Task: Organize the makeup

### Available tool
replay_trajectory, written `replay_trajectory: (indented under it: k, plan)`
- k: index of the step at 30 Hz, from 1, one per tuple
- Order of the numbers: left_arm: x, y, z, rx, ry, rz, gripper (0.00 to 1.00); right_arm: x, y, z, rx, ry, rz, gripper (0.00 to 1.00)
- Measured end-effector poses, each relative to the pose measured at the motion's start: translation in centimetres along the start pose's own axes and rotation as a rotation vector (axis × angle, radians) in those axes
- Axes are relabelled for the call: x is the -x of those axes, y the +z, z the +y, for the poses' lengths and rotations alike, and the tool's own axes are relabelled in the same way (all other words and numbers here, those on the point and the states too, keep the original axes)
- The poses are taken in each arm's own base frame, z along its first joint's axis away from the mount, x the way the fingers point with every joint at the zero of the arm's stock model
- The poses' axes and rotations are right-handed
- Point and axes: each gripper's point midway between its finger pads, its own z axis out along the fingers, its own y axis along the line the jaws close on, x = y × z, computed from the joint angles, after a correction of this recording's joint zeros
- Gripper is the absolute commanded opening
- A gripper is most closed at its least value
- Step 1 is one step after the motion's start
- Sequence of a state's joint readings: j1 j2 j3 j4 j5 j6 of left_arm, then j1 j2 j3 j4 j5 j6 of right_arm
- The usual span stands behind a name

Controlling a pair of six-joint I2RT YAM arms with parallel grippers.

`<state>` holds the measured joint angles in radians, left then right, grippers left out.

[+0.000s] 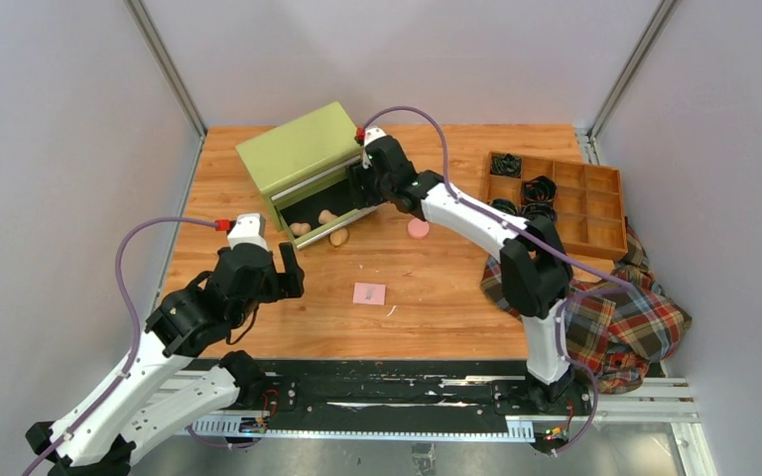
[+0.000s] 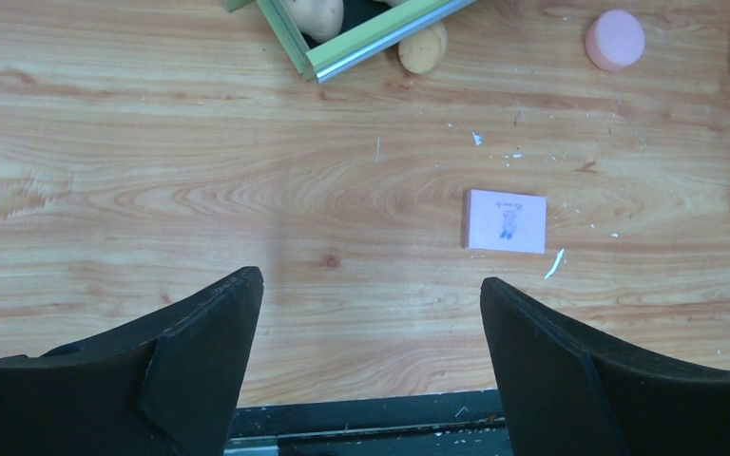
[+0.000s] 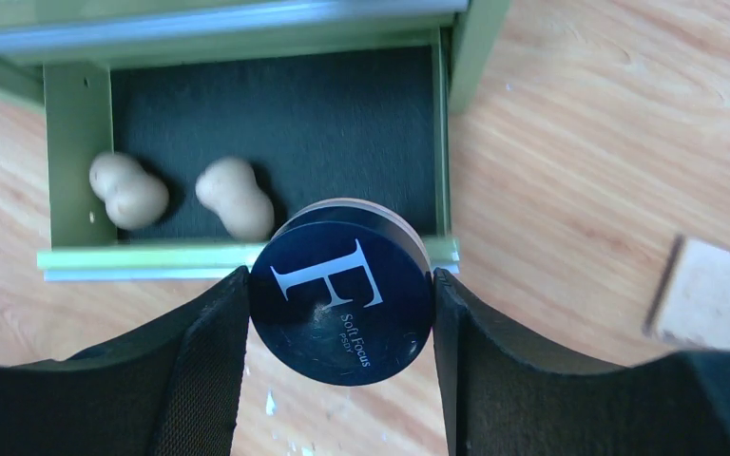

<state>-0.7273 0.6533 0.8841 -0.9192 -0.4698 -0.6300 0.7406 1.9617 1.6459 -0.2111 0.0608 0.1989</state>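
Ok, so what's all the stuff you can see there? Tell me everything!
green box: one, green, back of the table, drawer open
tan sponges: three, tan, two in the drawer, one on the table just in front
navy compact: one, navy, over the drawer's front edge
pink round disc: one, pink, right of the drawer
pink square pad: one, pink, middle of the table
wooden tray: one, brown, right side
black coiled bands: several, black, in tray compartments
plaid cloth: one, red and dark, right front
table: one, light wood
left pincer: black, open, above bare table
right pincer: black, shut on the navy compact
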Motion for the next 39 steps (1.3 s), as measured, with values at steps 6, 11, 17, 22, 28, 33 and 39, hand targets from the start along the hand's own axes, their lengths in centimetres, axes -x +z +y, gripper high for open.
replay_trajectory:
  k: [6,11,17,22,28,33,39]
  plan:
    - [0.4,-0.9,1.0,0.01,-0.02,-0.036,0.89,1.3,5.7,0.9,0.004,0.044,-0.018,0.78]
    - [0.2,-1.3,1.6,0.023,-0.019,-0.037,0.89,-0.4,7.8,1.1,0.006,0.062,0.027,0.82]
    - [0.0,-1.3,1.7,0.02,-0.009,-0.031,0.89,-1.1,4.5,0.1,-0.01,0.064,0.022,0.84]
    - [-0.4,-0.8,1.3,0.018,0.012,-0.006,0.88,-0.2,0.1,-3.6,-0.073,0.09,-0.022,0.84]
    - [-0.7,-0.1,0.6,-0.002,0.025,0.009,0.88,-2.9,-1.4,-11.2,-0.213,0.162,0.021,0.91]
    - [-1.2,0.8,-0.1,-0.01,0.037,0.033,0.87,-8.0,-0.1,-12.5,-0.246,0.157,0.181,0.95]
    - [-1.4,1.1,-0.5,-0.018,0.042,0.046,0.87,-11.8,0.9,-12.0,-0.223,0.146,0.298,0.92]
